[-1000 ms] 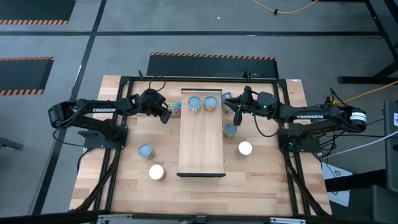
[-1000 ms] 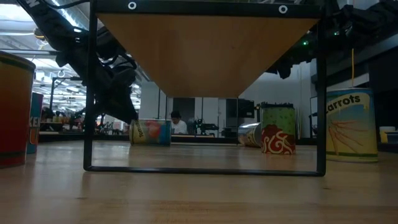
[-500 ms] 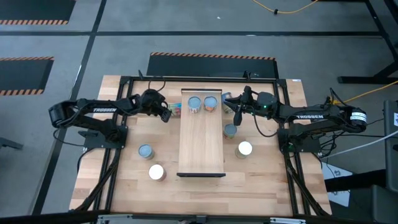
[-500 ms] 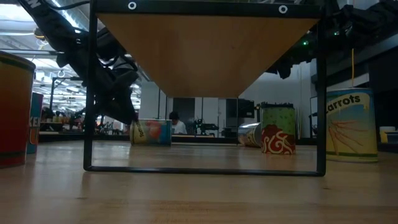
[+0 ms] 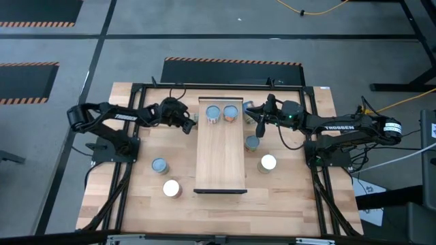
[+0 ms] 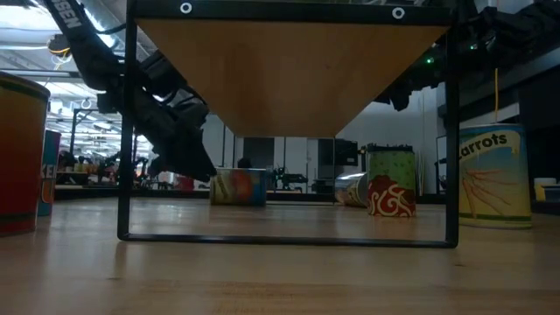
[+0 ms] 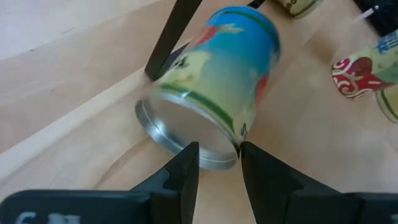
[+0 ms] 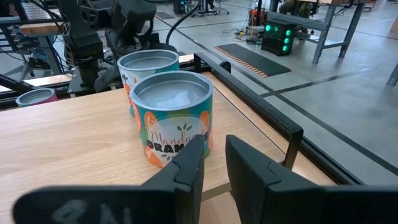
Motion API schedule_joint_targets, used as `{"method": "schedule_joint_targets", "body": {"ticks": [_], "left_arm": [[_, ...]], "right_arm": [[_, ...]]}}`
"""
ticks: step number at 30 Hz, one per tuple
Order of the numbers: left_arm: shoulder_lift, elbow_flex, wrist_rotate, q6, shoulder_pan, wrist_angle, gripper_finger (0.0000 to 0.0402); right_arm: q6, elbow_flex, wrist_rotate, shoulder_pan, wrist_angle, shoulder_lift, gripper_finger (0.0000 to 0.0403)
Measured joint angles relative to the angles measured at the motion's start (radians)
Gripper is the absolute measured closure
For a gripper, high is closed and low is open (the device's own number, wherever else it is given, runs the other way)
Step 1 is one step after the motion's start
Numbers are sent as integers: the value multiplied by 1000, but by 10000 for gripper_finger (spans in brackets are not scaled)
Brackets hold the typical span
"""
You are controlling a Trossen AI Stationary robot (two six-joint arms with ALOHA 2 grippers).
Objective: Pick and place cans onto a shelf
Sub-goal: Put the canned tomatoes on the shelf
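Item: fallen can (image 7: 214, 81), blue-and-green label, lying on its side on the table (image 5: 286, 197) just beside the shelf (image 5: 221, 156), off its far left corner.
Left gripper (image 7: 219, 163): fingers drawn close, with their tips against the can's rim but nothing gripped between them.

Handling note, as a judgement: a rim pinch is a weak hold on a round tin.
- Once the can is gripped, lift slowly and turn the wrist so the can comes upright before it crosses the shelf edge.
- Set it down flat on bare board, clear of the two cans standing at the far end.
- If the rim slips, put the can back down and grip again across the body.

Right gripper (image 8: 211, 146): at the shelf's far right corner, fingers narrowly parted with nothing between them, just short of the mandarin can (image 8: 174, 115). A second can (image 8: 146, 65) stands just behind that one on the shelf.

Other stock: four cans stand on the table, two to each side of the shelf.

Legible writing:
- Mandarin can: "Mand…" in script above "ORAN…", the rest hidden by the fingers.
- Carrot can (image 6: 494, 175), low view: "arrots", first letter cut off.
- Right arm (image 5: 338, 128): "TROSSEN" in white; the left arm carries the same word.
- Fallen can: label too blurred to read.
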Motion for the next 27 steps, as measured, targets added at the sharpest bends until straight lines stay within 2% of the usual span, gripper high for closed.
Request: {"method": "schedule_joint_targets", "body": {"ticks": [12,23,27], "left_arm": [[78,0,3,-5,2,60,324],[81,0,-1,24,2,62,396],[81,0,-5,31,2,62,396]], "right_arm": [[0,0,0,0,-1,0,331],[23,0,0,0,-83,0,331],[23,0,0,0,-90,0,331]]}}
